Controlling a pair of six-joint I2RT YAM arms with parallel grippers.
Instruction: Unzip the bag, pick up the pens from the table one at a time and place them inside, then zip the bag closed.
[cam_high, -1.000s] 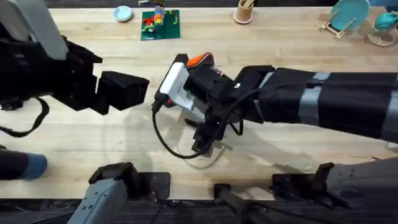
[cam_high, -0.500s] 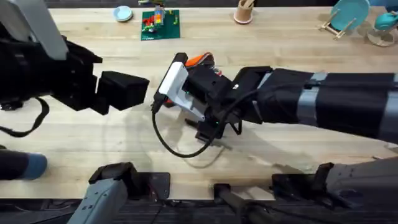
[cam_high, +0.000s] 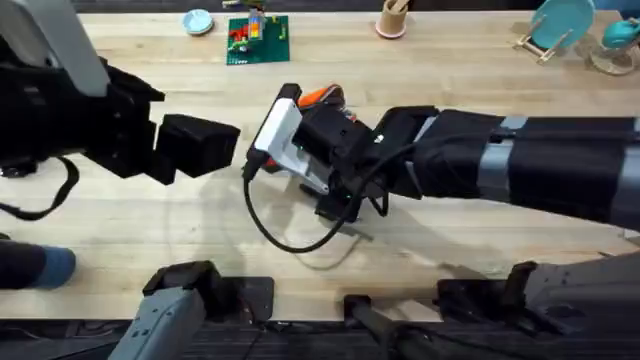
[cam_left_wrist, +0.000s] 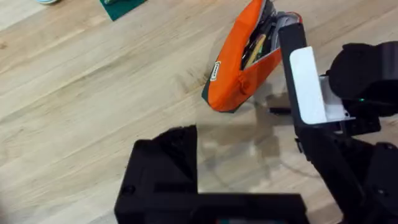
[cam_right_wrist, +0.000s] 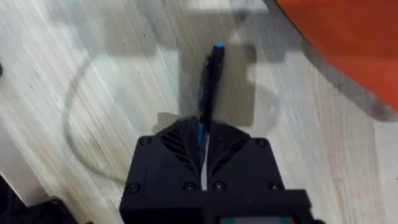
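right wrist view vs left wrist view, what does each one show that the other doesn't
Right wrist view: a dark pen with a blue tip, clamped in the right pincer and pointing out over the table.

Left wrist view: the bag's open zipper mouth with items inside, its small side tag, and a green mat's corner.

Both: the orange bag, lying on the light wooden tabletop.

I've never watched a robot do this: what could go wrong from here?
The right claw pinches the pen at one end only, so it might swing or slip out. The orange bag lies tipped on its side on the table, mouth narrow, so the pen could catch on the edge instead of sliding in.
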